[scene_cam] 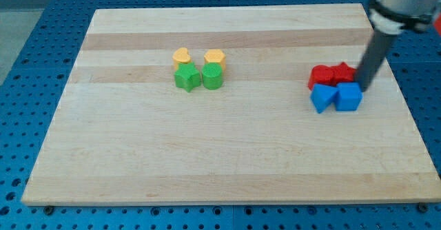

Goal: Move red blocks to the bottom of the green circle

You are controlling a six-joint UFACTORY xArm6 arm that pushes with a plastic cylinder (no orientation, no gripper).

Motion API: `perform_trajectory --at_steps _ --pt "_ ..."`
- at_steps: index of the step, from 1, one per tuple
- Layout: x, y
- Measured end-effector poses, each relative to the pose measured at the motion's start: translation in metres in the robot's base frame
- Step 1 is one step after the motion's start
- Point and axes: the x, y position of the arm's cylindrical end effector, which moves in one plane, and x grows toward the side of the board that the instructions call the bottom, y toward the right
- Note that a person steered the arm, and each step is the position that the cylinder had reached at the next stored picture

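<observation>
Two red blocks sit side by side at the view's right: one [320,76] on the left, one [342,72] on the right, their shapes unclear. The green circle block [212,77] stands near the board's middle top, with a green star block [187,78] to its left. My tip [360,87] is at the right edge of the right red block, touching or nearly touching it, just above the blue cube [349,97]. The dark rod slants up to the view's top right.
A blue triangular block [322,98] lies left of the blue cube, right under the red blocks. A yellow heart block [181,56] and a yellow block [215,57] sit just above the green ones. The wooden board [220,154] lies on a blue perforated table.
</observation>
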Motion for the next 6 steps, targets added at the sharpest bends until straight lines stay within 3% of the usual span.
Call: perform_trajectory --at_steps 1,2,3,5,6 --pt "0.001 -0.006" --pt "-0.002 0.024" --pt "-0.029 0.035" --pt "-0.030 -0.112" --pt "-0.027 -0.117"
